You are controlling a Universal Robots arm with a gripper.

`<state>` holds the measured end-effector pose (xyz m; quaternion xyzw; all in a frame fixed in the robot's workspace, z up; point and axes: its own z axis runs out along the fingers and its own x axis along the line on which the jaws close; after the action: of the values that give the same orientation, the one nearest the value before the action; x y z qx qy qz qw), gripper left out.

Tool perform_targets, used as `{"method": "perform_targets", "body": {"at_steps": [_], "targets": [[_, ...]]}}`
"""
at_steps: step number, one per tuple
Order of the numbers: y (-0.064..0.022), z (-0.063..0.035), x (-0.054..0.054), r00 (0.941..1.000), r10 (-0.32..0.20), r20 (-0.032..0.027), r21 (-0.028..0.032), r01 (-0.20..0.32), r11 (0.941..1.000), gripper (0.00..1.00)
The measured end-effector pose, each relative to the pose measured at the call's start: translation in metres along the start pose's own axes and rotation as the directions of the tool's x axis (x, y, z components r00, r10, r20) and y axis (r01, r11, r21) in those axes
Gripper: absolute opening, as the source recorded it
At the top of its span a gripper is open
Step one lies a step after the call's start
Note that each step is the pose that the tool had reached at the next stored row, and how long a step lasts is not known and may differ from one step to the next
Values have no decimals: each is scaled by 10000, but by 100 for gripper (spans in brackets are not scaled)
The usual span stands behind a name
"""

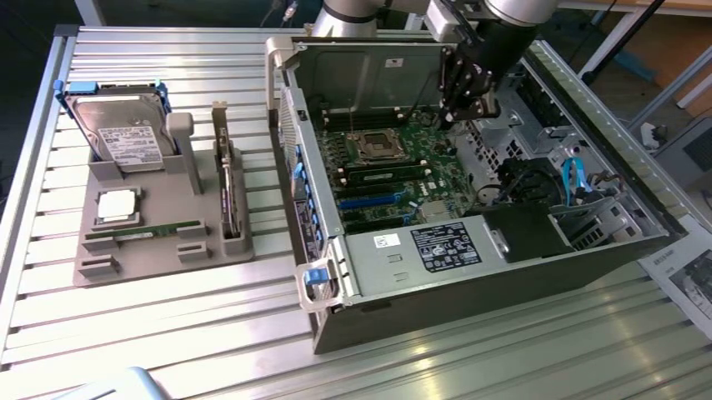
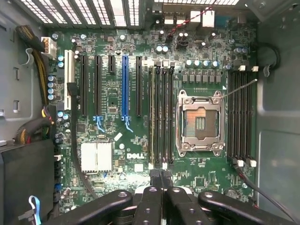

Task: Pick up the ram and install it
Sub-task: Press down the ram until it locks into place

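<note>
Since the ram (image 1: 145, 231) stands in a motherboard slot, apart from your gripper (image 2: 161, 176), which is pinched together, empty, above the motherboard (image 2: 136, 140), move over and down to press the ram in.

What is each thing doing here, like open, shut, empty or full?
computer case: open, side cover off.
processor socket: empty.
gripper: jaws shut, inside the case over the motherboard.
ram: one standing in a motherboard slot, another on edge in the gray holder, not held.
hard drive: propped up in the gray holder.
</note>
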<state>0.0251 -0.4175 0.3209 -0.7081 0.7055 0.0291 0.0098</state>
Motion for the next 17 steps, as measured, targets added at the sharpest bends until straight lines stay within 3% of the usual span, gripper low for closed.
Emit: {"method": "perform_targets", "body": {"at_steps": [6,17], "targets": [[-5,163,9,10000,-1,3,6,1,10000,10],[-10,352,19,10000,-1,4,7,1,10000,10]]}}
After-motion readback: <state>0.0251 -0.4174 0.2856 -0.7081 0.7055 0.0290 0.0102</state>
